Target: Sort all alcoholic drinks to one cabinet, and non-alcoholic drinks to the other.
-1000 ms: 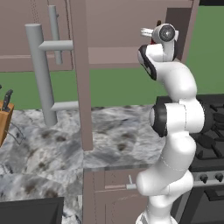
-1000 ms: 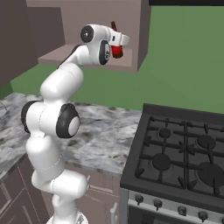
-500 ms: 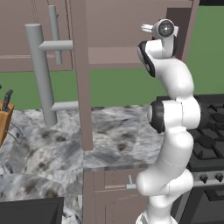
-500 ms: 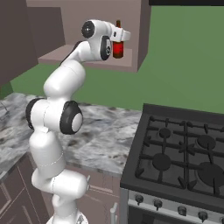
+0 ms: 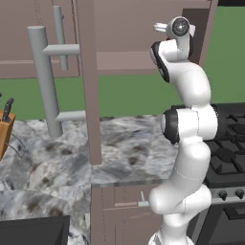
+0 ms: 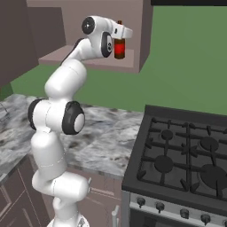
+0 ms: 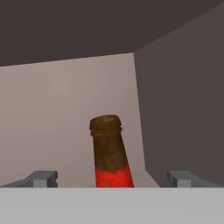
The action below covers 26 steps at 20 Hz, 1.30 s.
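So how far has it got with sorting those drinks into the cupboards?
One small amber-brown bottle with a red label stands upright on the shelf of the open upper cabinet, so that one looks placed. The pincer is open, a finger on each side of the bottle's neck, gripping nothing. The other drinks aren't visible here, so I can't tell how many are left.

the bottle point(image 6: 119, 46) stands upright on the cabinet shelf point(image 6: 93, 62) near its right wall, between the spread fingertips point(image 7: 43, 178), above the counter point(image 6: 106, 135), left of the stove point(image 6: 181, 162)
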{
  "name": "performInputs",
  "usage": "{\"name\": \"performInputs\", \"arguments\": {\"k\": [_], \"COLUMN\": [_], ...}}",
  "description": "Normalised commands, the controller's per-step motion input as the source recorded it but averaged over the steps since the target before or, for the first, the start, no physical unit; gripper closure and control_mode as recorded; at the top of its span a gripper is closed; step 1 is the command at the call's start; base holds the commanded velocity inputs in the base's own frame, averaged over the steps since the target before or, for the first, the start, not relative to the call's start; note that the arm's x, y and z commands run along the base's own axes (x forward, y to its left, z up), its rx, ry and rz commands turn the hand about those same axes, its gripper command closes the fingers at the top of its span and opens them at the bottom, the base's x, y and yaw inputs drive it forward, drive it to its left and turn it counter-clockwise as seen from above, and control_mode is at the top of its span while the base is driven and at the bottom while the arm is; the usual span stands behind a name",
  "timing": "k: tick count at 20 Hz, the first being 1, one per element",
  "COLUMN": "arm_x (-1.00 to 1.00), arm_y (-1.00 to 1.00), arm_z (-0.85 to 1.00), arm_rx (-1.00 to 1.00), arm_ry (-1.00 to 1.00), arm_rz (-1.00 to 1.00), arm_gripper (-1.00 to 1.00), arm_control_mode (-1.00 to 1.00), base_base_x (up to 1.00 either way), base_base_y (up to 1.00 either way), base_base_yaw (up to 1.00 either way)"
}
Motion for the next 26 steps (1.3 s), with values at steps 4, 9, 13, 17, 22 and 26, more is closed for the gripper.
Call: {"name": "performInputs", "arguments": {"k": [4,9,13,17,22,26], "arm_x": [-0.15,-0.26,-0.32,-0.33,-0.41,-0.52], "arm_y": [0.00,0.00,0.00,0.01,0.00,0.01], "arm_z": [0.00,-0.04,-0.12,-0.17,-0.01,0.05], "arm_rx": [0.00,0.00,0.00,0.00,0.00,0.00], "arm_ry": [0.00,0.00,0.00,-0.02,-0.08,-0.04], "arm_rz": [-0.01,0.00,0.00,0.00,0.00,0.00], "arm_gripper": [-1.00,-1.00,-1.00,-1.00,-1.00,-1.00], "arm_control_mode": [-1.00,-1.00,-1.00,-1.00,-1.00,-1.00], "base_base_x": [0.00,0.00,0.00,0.00,0.00,0.00], "base_base_y": [0.00,0.00,0.00,0.00,0.00,0.00], "base_base_yaw": [0.00,0.00,0.00,0.00,0.00,0.00]}}
